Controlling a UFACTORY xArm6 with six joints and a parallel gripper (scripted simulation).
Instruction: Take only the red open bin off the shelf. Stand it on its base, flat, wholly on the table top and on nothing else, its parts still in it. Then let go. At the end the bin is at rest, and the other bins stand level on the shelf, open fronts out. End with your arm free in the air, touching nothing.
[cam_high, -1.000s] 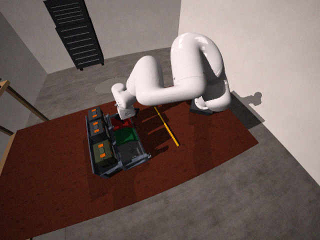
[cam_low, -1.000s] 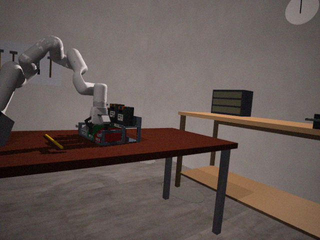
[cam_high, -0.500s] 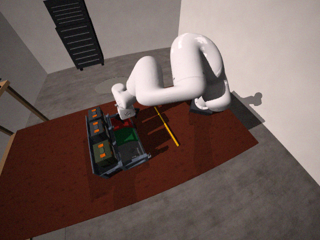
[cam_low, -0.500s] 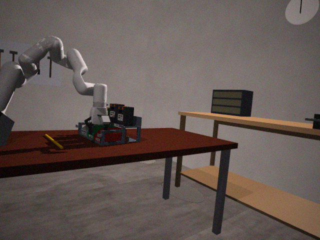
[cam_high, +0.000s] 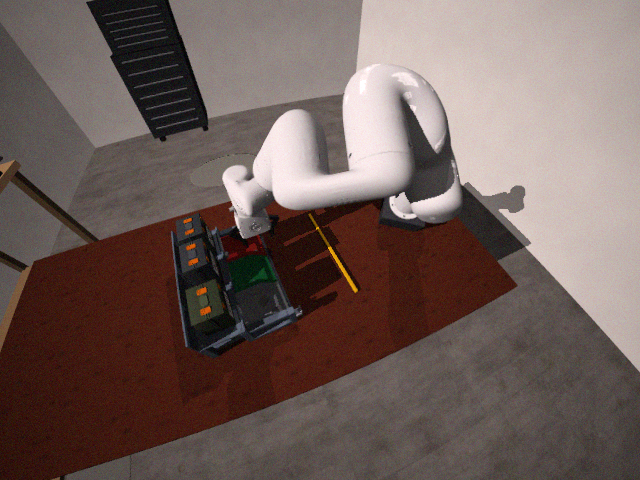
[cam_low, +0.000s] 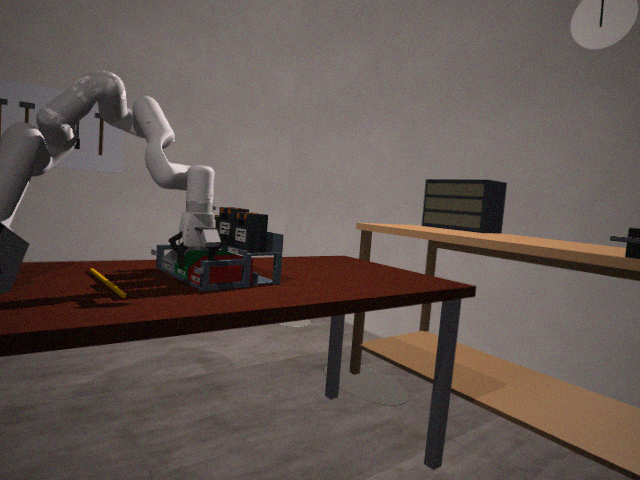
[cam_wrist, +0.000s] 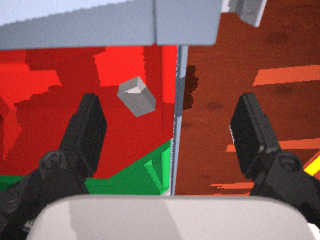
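The red open bin sits in the lower front row of the grey-blue shelf, at the end nearest the robot base. It also shows in the side view and fills the left of the wrist view, with a grey block part inside. My gripper is open and empty. It hangs low over the bin's front edge: one finger is over the red bin, the other is over the table beyond the shelf's front rail. In the overhead view the wrist hides part of the bin.
A green bin and a grey bin stand beside the red one. Dark bins with orange parts fill the upper row. A yellow rod lies on the table right of the shelf. A wooden bench stands off to the side.
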